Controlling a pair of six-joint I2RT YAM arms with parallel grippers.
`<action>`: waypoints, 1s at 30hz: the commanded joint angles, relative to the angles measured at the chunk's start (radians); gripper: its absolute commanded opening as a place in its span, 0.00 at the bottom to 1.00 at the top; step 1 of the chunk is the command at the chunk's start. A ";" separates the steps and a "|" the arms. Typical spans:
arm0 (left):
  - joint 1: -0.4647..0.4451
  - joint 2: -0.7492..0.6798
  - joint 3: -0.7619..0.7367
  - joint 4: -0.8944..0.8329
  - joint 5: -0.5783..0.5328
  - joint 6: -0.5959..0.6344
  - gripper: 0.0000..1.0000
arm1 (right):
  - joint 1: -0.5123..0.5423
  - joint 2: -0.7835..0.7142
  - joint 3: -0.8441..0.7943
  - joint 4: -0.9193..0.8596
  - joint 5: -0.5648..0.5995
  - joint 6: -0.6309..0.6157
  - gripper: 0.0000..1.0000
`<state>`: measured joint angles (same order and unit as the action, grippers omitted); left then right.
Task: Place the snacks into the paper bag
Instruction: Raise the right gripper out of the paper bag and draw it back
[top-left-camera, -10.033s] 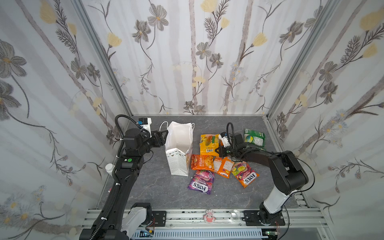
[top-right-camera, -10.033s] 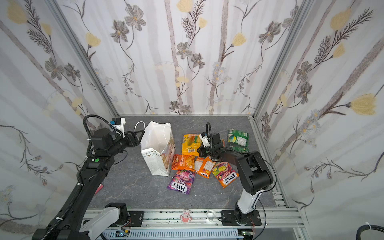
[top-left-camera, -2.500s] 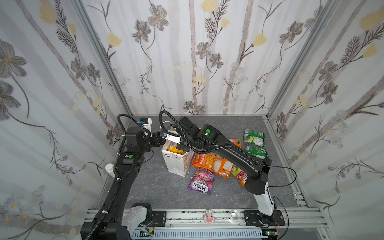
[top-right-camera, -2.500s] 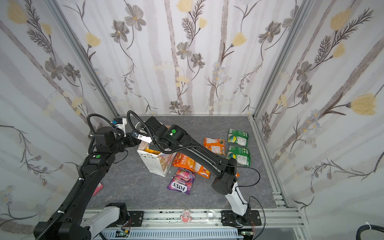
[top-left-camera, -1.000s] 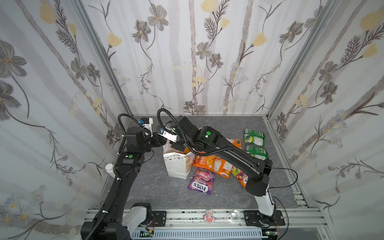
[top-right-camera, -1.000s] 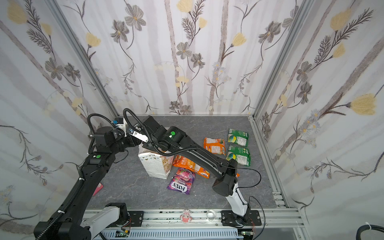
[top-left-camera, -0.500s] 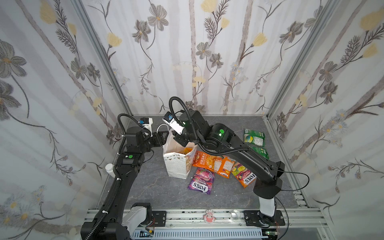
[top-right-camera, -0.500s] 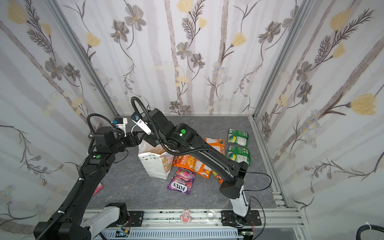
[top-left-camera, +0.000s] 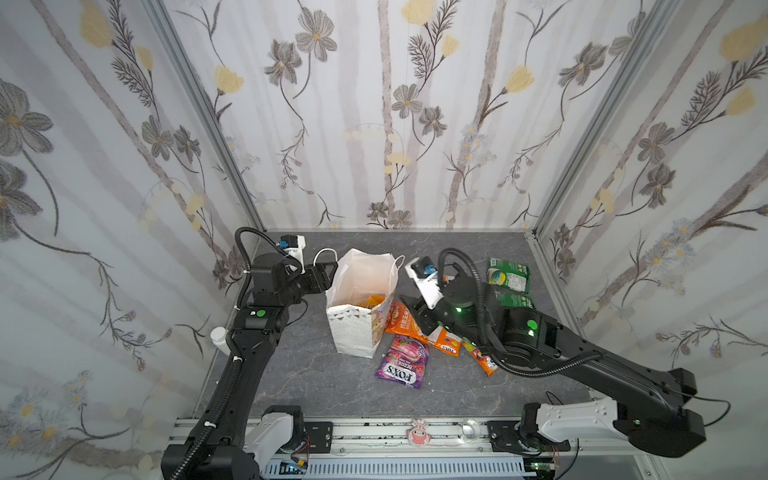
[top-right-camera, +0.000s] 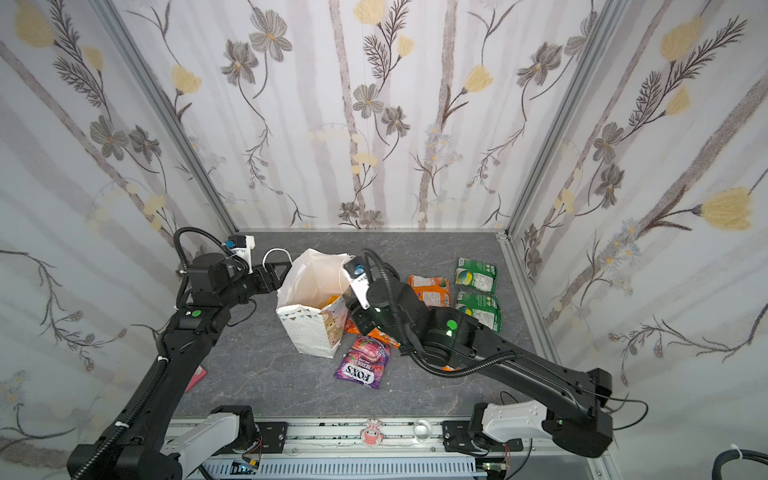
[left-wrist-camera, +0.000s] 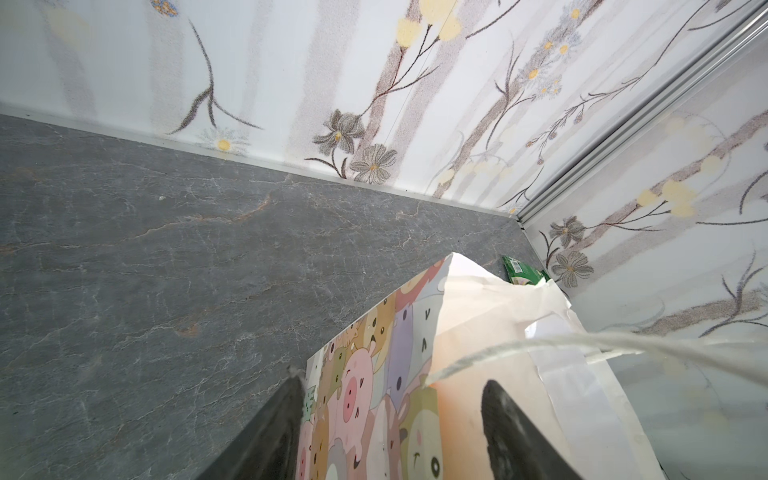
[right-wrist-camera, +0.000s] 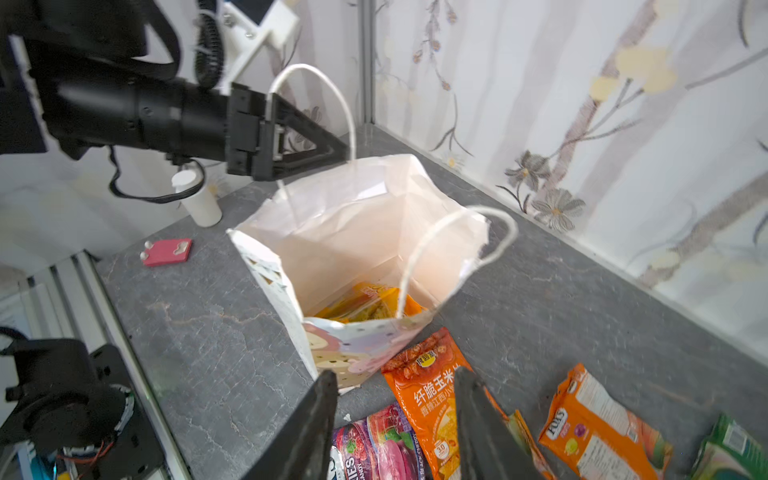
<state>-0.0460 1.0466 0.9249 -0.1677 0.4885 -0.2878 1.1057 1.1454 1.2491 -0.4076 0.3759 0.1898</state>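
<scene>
The white paper bag (top-left-camera: 353, 332) (right-wrist-camera: 353, 232) stands upright with its mouth wide. My left gripper (top-left-camera: 329, 274) (left-wrist-camera: 392, 376) is part open around the bag's rim, one finger outside the cartoon side and one inside. Yellow and orange snacks (right-wrist-camera: 365, 301) lie at the bag's bottom. My right gripper (right-wrist-camera: 395, 374) (top-left-camera: 413, 309) hangs open and empty beside the bag. It is high above an orange packet (right-wrist-camera: 432, 395) and the purple FOX'S packet (top-left-camera: 402, 361). Another orange packet (top-right-camera: 430, 291) and two green packets (top-right-camera: 476, 274) lie further right.
A white bottle (right-wrist-camera: 199, 199) and a flat red piece (right-wrist-camera: 166, 251) sit at the table's left edge behind the left arm. Flowered walls close in the back and both sides. A metal rail (top-left-camera: 374, 432) runs along the front.
My right gripper came up out of the bag's mouth, moved right to beside the bag, and its jaws widened with nothing in them. The left gripper and bag stayed still.
</scene>
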 joint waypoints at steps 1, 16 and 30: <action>0.001 0.000 0.006 0.020 -0.009 0.001 0.67 | -0.119 -0.133 -0.268 0.275 -0.119 0.237 0.50; 0.003 -0.003 -0.006 0.040 -0.006 -0.004 0.67 | -0.362 0.187 -0.477 0.693 -0.513 0.382 0.49; 0.003 -0.026 -0.012 0.054 0.013 -0.004 0.67 | -0.395 0.519 -0.249 0.748 -0.723 0.373 0.43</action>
<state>-0.0448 1.0290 0.9157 -0.1532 0.4915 -0.2882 0.7086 1.6230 0.9623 0.3027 -0.2741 0.5674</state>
